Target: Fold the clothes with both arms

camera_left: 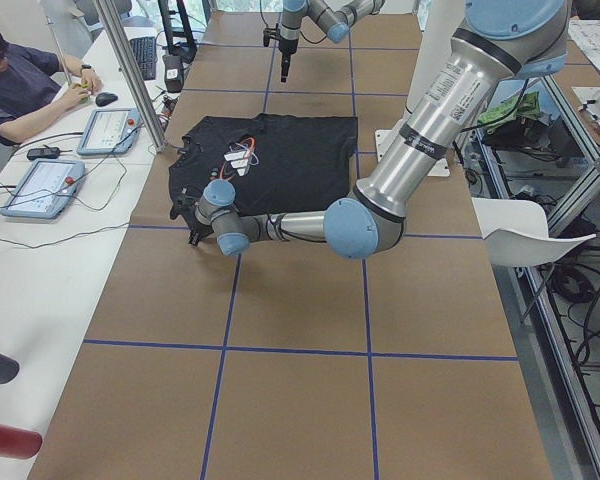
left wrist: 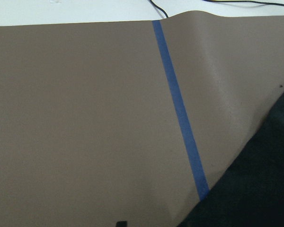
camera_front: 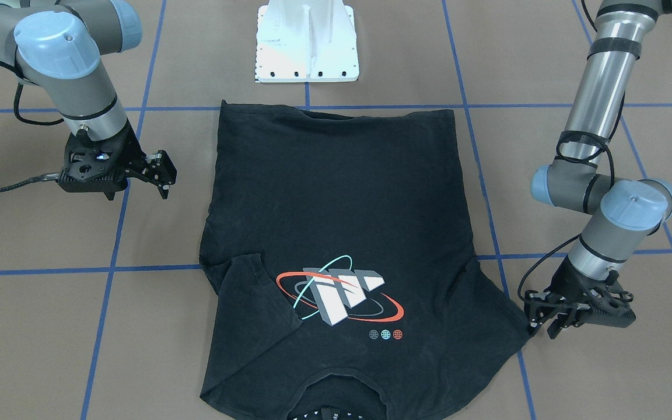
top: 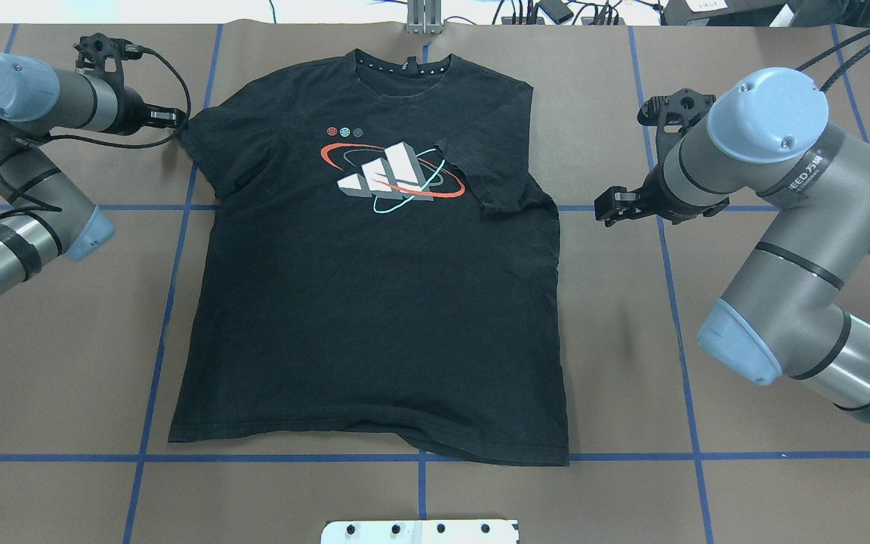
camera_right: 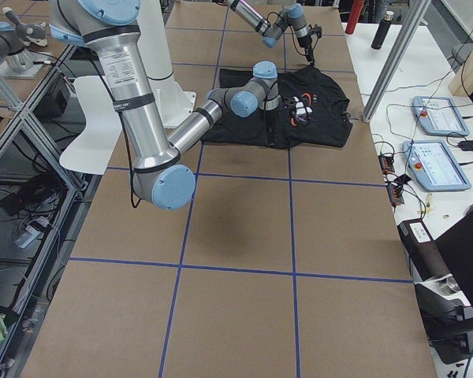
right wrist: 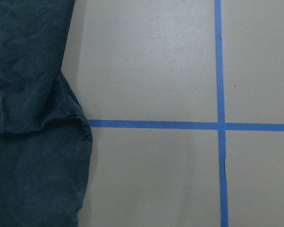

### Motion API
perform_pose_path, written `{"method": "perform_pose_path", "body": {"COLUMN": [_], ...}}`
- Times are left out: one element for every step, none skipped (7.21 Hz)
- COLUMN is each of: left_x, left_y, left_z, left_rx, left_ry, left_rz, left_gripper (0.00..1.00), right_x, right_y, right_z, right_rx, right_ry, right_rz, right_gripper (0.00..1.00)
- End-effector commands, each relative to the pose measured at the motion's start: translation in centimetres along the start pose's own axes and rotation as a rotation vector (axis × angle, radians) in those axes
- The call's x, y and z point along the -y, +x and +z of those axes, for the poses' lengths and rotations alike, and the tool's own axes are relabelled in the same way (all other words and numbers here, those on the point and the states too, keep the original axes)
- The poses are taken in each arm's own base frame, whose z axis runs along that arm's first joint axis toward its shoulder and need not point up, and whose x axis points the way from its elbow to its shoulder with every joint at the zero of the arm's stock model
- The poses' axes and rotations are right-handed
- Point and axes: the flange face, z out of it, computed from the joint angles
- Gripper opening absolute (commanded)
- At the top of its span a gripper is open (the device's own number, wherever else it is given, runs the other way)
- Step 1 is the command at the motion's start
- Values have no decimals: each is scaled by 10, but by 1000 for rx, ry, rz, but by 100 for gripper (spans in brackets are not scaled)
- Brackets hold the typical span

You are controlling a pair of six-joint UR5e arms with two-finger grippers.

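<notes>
On the brown table, gridded with blue tape, the left arm reaches in low from the left side of the overhead view. The left gripper sits right at the outer edge of the flat, spread sleeve. From the front-facing camera its two fingers look parted rather than clamped on cloth, and its wrist camera shows only a dark corner of fabric at lower right. The black t-shirt lies face up in the middle of the table. Its collar points to the far edge and its hem lies near the white pedestal base. The white, red and teal orbit graphic shows on the chest. The sleeve on the right side is folded inward over the body, its edge reaching the teal ring of the graphic. Further right, the right gripper is held apart from the shirt's side edge over bare table, its fingers spread with nothing between them. Its wrist camera shows the shirt's edge at the left of the frame and a tape crossing beside it. The right arm bends back toward the view's right edge.
</notes>
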Motion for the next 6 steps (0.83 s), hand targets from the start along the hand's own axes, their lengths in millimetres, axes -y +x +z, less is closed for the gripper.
{"method": "perform_pose_path", "body": {"left_x": [-3,-3,-3,-2,-3,-7], "left_y": [4,5,5,6,7,3], "left_z": [2,1,1,1,1,1], "left_rx": [-4,-7,-7,-8,-8,-7], "left_ry": [-4,-3,-3,-2,-3,-6], "left_rz": [3,4,4,4,5,4], "left_gripper": [46,46,45,43,41,41], "right_x": [0,0,1,1,1,1], "right_y": [0,0,0,0,0,0], "right_z": [0,1,3,3,3,3], "right_rx": [-1,-2,-4,-4,-4,-5], "right_ry": [-1,-1,-3,-3,-3,-4], "right_rz": [-1,1,2,2,2,3], "right_gripper": [100,100,100,100,100,100]}}
